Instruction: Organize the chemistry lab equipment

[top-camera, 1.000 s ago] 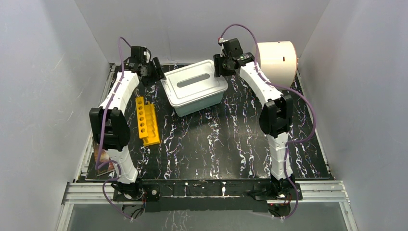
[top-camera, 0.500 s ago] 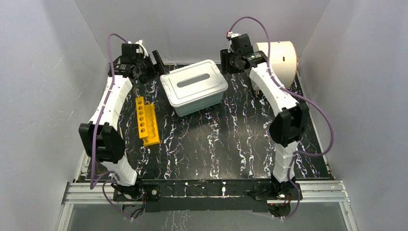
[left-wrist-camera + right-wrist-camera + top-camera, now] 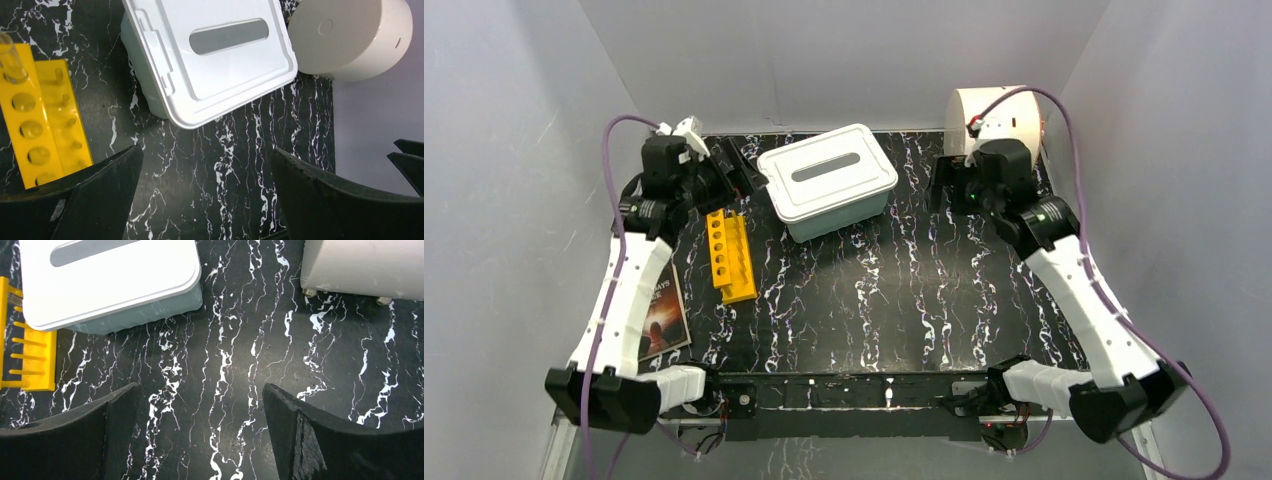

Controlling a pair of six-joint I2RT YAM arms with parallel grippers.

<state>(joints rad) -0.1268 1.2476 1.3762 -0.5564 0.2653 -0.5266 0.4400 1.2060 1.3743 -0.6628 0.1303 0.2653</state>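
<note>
A white lidded box (image 3: 829, 180) stands shut at the back middle of the table; it also shows in the left wrist view (image 3: 210, 55) and the right wrist view (image 3: 107, 277). A yellow tube rack (image 3: 729, 250) lies to its left, with one glass tube (image 3: 10, 62) standing in its end hole. The beaker, funnel, rubber tube, tongs, blue cap and brush are out of view. My left gripper (image 3: 738, 168) is open and empty between rack and box, above bare table (image 3: 205, 155). My right gripper (image 3: 952, 188) is open and empty right of the box (image 3: 200, 390).
A big white cylinder (image 3: 1002, 122) lies on its side at the back right corner, close behind the right gripper. A paperback book (image 3: 664, 310) lies at the table's left edge beside the left arm. Grey walls close in the back and sides.
Both grippers have drawn away from the box's back corners and come nearer and higher. Both arms' elbows have swung out and down to the near corners, uncovering the book.
</note>
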